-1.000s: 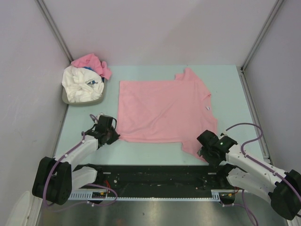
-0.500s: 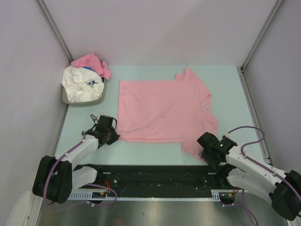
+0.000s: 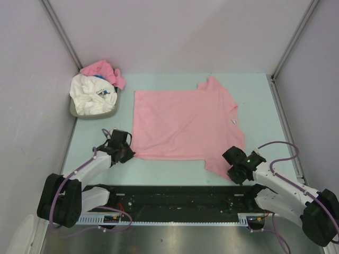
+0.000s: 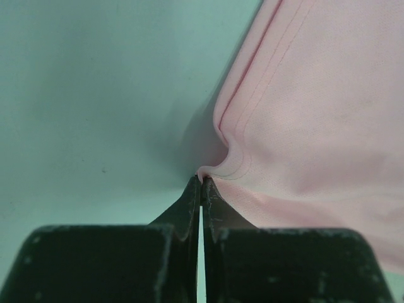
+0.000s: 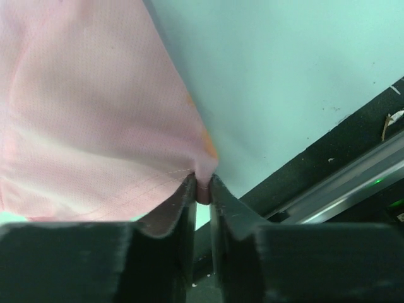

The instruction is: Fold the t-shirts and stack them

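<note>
A light-pink t-shirt [image 3: 183, 124] lies spread flat on the pale green table, its neck toward the right. My left gripper [image 3: 130, 154] is shut on the shirt's near-left hem corner [image 4: 203, 175], which bunches up at the fingertips. My right gripper [image 3: 231, 173] is shut on the near sleeve's corner [image 5: 203, 188], a small fold of pink cloth pinched between its fingers. In the back left, a white t-shirt [image 3: 91, 95] with a blue print and another pink t-shirt [image 3: 103, 70] lie crumpled in a basket.
The grey basket [image 3: 74, 111] stands at the back left by the wall. A black rail [image 3: 175, 198] runs along the table's near edge, just on the near side of the right gripper. White walls enclose the table on three sides.
The right gripper's fingers have closed onto the sleeve corner, and the right wrist has shifted slightly. The left arm and the shirt have not moved.
</note>
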### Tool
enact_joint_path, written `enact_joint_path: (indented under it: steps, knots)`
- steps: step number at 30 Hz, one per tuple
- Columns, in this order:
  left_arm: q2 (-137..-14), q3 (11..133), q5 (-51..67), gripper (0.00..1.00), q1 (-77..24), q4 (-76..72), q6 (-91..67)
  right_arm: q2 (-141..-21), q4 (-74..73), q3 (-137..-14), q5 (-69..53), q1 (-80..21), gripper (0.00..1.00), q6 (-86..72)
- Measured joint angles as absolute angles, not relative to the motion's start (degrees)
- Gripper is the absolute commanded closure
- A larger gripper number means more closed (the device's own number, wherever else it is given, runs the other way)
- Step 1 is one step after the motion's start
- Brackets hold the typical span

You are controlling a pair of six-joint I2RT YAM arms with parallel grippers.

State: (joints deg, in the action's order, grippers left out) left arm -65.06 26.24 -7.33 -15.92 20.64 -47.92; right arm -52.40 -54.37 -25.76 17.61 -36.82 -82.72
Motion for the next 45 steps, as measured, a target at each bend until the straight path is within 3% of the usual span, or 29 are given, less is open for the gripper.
enact_joint_path:
  steps: [2,12,25,37,45]
  knots:
    - [-65.14,26.24,-7.35,1.00,-15.92,20.60,-47.92,-52.40,-54.26,-25.69,17.65,-35.88,1.00,-81.95]
    - [-64.16,26.37,-7.33,1.00,-15.92,21.47,-47.88,-52.31,-52.18,-26.61,18.74,-35.42,1.00,-77.12]
    - [-53.10,35.14,-8.88,1.00,-15.88,28.25,-47.44,-47.75,-49.54,-44.47,27.90,-36.84,1.00,-59.92]
    - [-54.54,42.06,-12.88,1.00,-15.88,31.05,-47.46,-46.41,-45.10,-46.85,21.74,-14.81,1.00,-46.57]
    - [-60.03,43.66,-13.67,1.00,-15.81,30.85,-47.46,-53.06,-39.59,-47.55,16.40,-11.49,1.00,-43.00]
